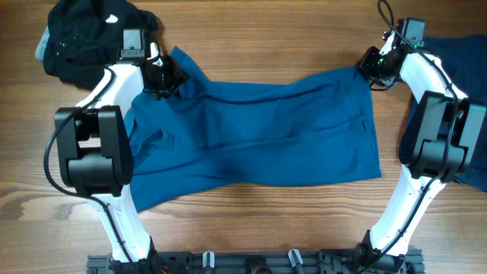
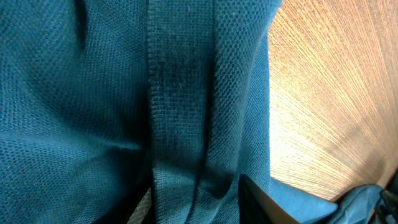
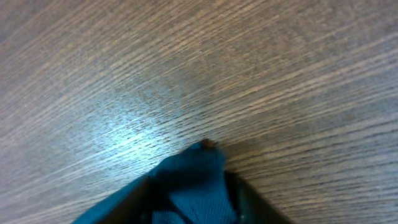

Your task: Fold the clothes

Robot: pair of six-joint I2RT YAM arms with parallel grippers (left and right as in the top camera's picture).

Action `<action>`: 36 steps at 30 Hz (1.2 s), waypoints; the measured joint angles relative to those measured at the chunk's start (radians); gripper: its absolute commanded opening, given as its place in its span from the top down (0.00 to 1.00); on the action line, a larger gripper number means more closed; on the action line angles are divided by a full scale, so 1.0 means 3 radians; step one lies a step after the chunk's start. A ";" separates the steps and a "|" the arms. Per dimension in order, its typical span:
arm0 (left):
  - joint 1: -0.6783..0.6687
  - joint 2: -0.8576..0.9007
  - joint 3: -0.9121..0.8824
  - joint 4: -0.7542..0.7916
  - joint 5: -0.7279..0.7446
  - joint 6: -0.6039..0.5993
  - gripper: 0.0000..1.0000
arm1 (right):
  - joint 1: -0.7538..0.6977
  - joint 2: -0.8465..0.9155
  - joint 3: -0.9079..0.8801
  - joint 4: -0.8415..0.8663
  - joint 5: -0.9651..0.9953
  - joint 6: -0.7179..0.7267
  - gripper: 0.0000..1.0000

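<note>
Blue polo shirt [image 1: 259,129] mid-table, spread wide, wrinkled, no fold yet. Left gripper [image 1: 162,82] part open at far-left corner; right gripper [image 1: 373,76] closing on far-right corner. Black garment [image 1: 84,34] far left, darker blue garment [image 1: 464,53] far right, both unfolded.

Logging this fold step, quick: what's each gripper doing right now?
Left gripper: part open at the blue shirt.
Right gripper: closing on a corner of the blue shirt.
</note>
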 measured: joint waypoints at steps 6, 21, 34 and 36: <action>0.0000 0.0000 0.0000 0.0000 0.0000 -0.0001 0.66 | 0.0000 0.0011 0.0000 -0.0052 0.0136 -0.0029 0.92; 0.0000 0.0000 0.0000 0.0004 0.0003 0.0050 0.96 | 0.0001 -0.0038 0.0023 -0.0360 0.0319 -0.0032 0.96; 0.0000 -0.0029 0.0003 -0.0294 0.0201 0.0052 0.96 | 0.0001 -0.0314 0.0023 -0.0689 0.0271 0.0060 0.96; 0.0000 -0.0079 0.0003 -0.0370 0.0203 0.0066 0.96 | 0.0000 -0.0346 0.0023 -0.0764 0.0268 0.0097 0.96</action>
